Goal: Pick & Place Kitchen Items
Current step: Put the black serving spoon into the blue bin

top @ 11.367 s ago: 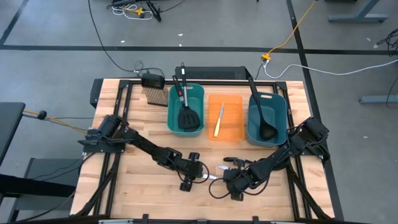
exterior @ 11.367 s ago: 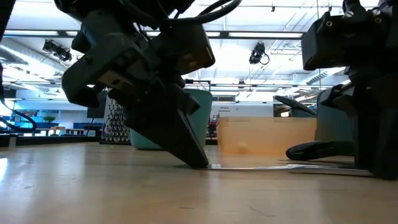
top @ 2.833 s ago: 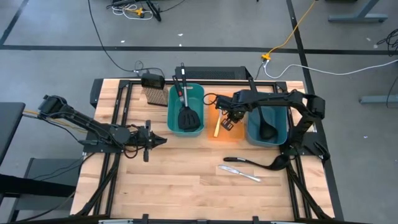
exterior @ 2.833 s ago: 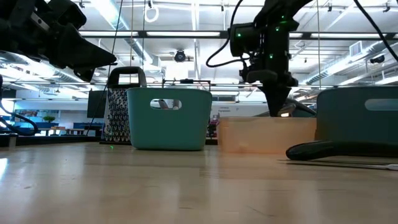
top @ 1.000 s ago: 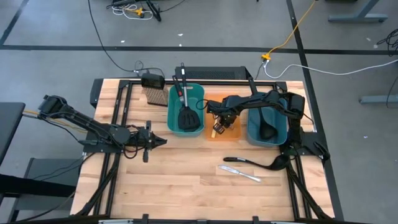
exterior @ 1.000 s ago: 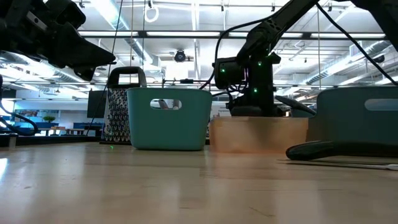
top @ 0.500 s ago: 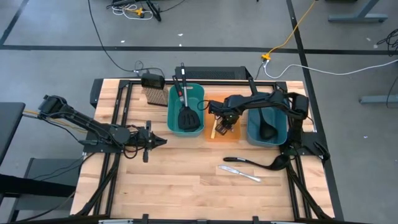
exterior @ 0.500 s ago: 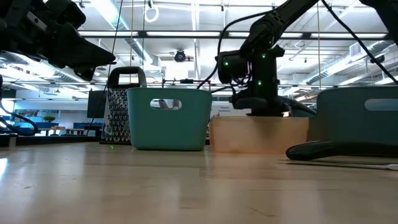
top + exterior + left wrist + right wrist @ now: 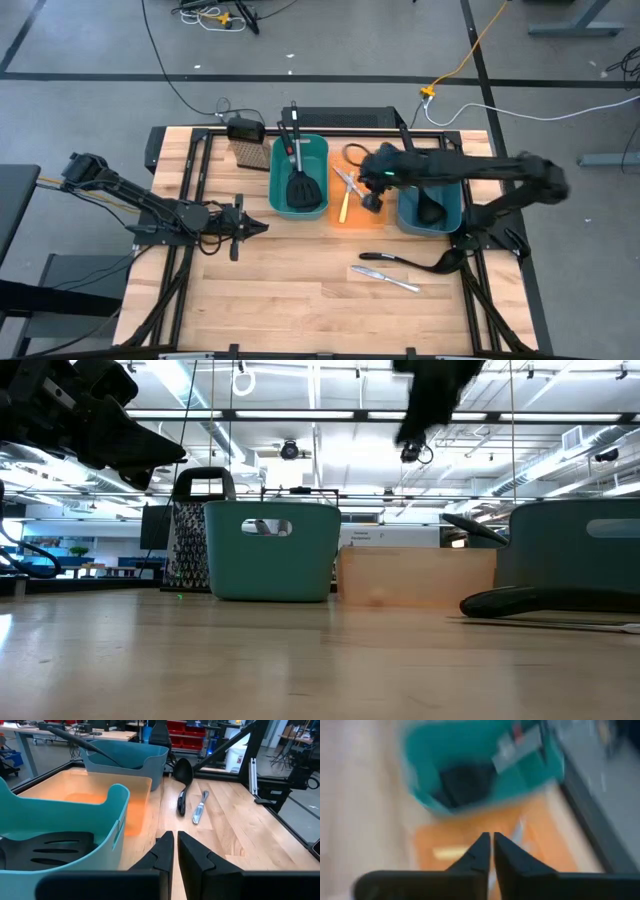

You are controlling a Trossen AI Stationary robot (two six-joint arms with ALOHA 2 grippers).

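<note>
**Kitchen items are sitting in three bins and on the desk**

Kitchen items are lying in different spots. A black slotted spatula (image 9: pixel 303 188) is resting in the left teal bin (image 9: pixel 273 175). A yellow-handled knife (image 9: pixel 343 207) and a slim silver knife (image 9: pixel 348 184) are lying in the orange bin (image 9: pixel 384 218), which is standing between the two teal bins. A long black ladle (image 9: pixel 430 205) is leaning in the right teal bin (image 9: pixel 455 200). Another black ladle (image 9: pixel 405 262) and a second silver knife (image 9: pixel 385 279) are lying side by side on the bare desk (image 9: pixel 300 300), in front of the bins.

The right arm (image 9: pixel 450 170) is reaching over the orange bin. Its jaws are hanging above the bin, pressed almost together and pinching nothing.

The left arm (image 9: pixel 150 205) is waiting low over the desk, just left of the left teal bin. Its jaws are pointing past the front of that bin, pressed almost together and holding nothing too.
</note>
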